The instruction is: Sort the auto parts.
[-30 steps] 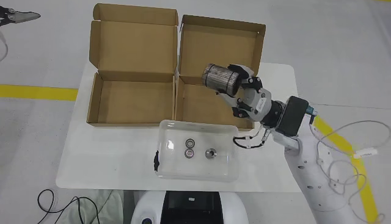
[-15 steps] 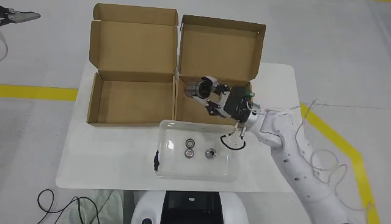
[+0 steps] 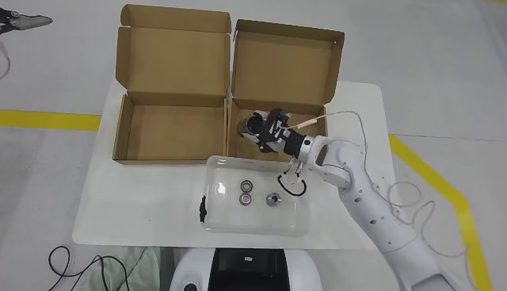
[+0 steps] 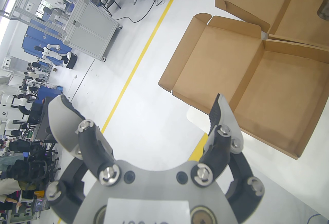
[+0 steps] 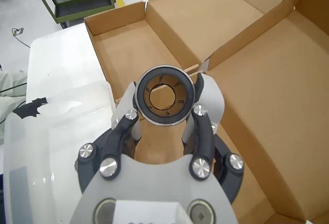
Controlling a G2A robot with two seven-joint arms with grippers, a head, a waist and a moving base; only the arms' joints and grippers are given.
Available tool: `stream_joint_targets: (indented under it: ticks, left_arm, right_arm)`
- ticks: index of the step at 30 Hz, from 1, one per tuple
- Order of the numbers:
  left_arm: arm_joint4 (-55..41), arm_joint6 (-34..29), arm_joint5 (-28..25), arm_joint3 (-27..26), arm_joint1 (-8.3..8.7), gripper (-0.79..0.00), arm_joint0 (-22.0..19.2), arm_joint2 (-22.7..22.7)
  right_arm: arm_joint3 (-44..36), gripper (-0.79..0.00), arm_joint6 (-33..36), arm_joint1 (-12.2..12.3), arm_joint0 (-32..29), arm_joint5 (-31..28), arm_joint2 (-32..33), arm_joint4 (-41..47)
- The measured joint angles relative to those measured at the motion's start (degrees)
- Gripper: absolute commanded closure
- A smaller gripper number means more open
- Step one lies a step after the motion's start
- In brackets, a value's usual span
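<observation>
Broadly, tabletop (image 3: 142,200): white, and it carries two cardboard boxes and a clear tray.
Left box (image 3: 170,132): sits open toward the far left corner, lid flap up, with a bare floor.
Right box (image 3: 242,147): stands touching the left box along the far edge, also open; no part lies loose on the floor that shows.
Tray (image 3: 222,216): clear plastic, at the middle of the near edge, just in front of both boxes.
Right gripper (image 5: 165,92): held low over the right box, midway along the side beside the left box, its fingers clamped on a metal sleeve.
Left gripper (image 4: 141,106): held out beyond the tabletop's left edge over the floor, its fingers spread with nothing between them.
Sleeve (image 5: 140,96): a short hollow cylinder held by its sides; whether it touches the box floor cannot be told.
Small parts (image 3: 246,193): two little round bearings lie close together in the tray, with a third piece (image 3: 272,200) beside them.
Progress: early, by the look of it. The sleeve seems about to be the first part boxed, and the three in the tray are left to sort.
</observation>
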Motion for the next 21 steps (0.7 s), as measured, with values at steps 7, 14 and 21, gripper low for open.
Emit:
stream_joint_targets:
  ticks: [7,14,21]
  left_arm:
    - [0.00,0.00,0.00,0.00,0.00,-0.785,0.00,0.00]
    - [0.00,0.00,0.00,0.00,0.00,-0.785,0.00,0.00]
    - [0.00,0.00,0.00,0.00,0.00,-0.785,0.00,0.00]
  right_arm:
    - [6.05,0.000,3.98,-0.97,2.91,3.37,-2.20,0.09]
    - [10.45,0.000,6.38,-1.96,5.80,3.92,-4.42,0.37]
    - [15.05,0.000,8.34,-3.16,9.72,4.03,-6.40,0.73]
